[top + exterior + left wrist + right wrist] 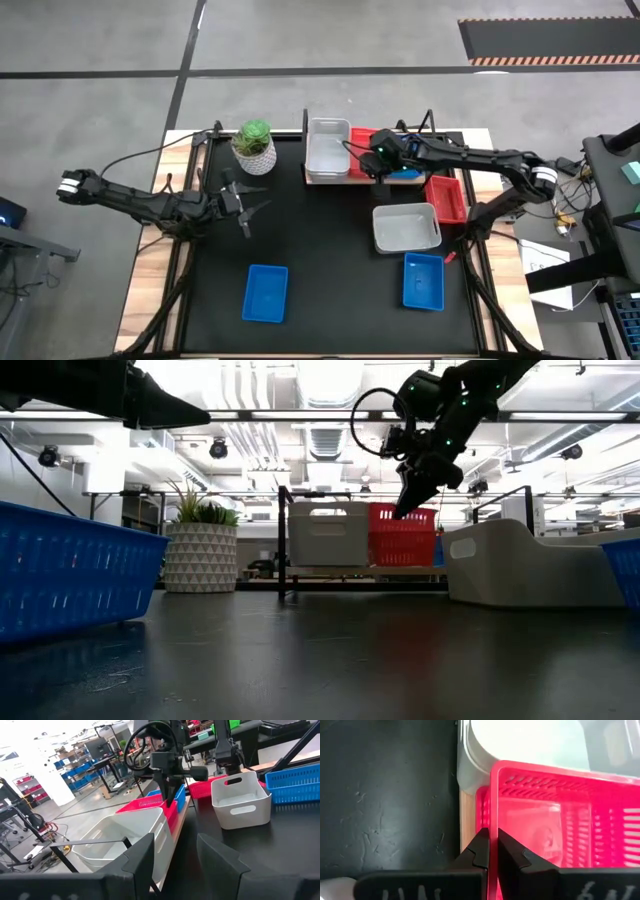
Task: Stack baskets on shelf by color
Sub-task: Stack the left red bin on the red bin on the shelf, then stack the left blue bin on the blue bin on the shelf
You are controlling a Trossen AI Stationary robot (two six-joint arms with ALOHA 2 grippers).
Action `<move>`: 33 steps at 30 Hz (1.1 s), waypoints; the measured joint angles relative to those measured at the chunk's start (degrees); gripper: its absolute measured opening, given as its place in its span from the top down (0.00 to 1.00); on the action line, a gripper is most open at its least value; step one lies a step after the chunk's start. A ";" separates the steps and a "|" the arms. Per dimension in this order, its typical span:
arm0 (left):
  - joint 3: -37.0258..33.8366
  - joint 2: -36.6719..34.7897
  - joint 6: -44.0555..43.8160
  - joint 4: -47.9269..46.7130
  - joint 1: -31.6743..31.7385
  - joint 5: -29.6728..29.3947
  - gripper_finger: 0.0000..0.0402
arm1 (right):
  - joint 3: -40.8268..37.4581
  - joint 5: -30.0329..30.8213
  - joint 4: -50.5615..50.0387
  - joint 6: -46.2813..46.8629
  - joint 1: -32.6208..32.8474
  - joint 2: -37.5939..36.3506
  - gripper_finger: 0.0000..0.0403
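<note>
Overhead, the shelf (312,179) serves as the landmark, standing at the far edge of the black tabletop (320,270). On it sit a white-grey basket (328,146) at one end, two stacked red baskets (362,150) touching it in the middle, and a blue basket (405,174) at the other end, mostly hidden by the arm. The right gripper (380,166) is over the shelf, its fingers narrowed onto the upper red basket's near wall, one finger on each side of the rim in the right wrist view. Just in front of the shelf lie a third red basket (446,197) and a second white-grey basket (406,228). Two more blue baskets (266,293) (423,281) lie well in front, near the table's front edge. Beside the shelf's white-grey end stands a potted plant (254,147). The left gripper (246,210) hovers in front of the plant, fingers spread apart and empty.
</note>
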 joint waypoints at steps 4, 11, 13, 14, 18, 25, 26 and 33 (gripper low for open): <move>0.00 0.27 0.00 0.04 0.00 0.00 0.67 | 0.10 0.02 -0.34 -0.17 -0.14 1.30 0.98; 0.00 1.21 0.00 0.00 0.04 0.00 0.67 | 0.10 -0.04 -1.00 0.13 -0.11 1.35 0.96; 0.00 1.44 0.00 0.00 0.04 0.00 0.67 | 0.10 0.00 -0.99 0.81 -0.11 1.05 0.94; 0.00 1.59 0.00 0.03 0.04 0.01 0.67 | 0.10 0.00 -0.95 1.00 -0.11 0.95 0.92; 0.02 2.10 -0.06 0.05 0.04 0.02 0.67 | 0.10 0.91 -1.06 1.14 -0.11 0.27 0.85; 0.00 2.08 -0.10 -0.07 0.02 0.02 0.67 | 0.10 3.02 -1.22 2.56 -0.11 -1.68 0.73; 0.00 2.10 -0.10 0.00 0.02 0.02 0.67 | 0.10 3.00 -1.28 2.90 -0.11 -2.07 0.72; -0.02 2.12 -0.07 -0.10 0.00 0.02 0.67 | 0.07 3.00 -1.35 4.47 -0.07 -5.05 0.67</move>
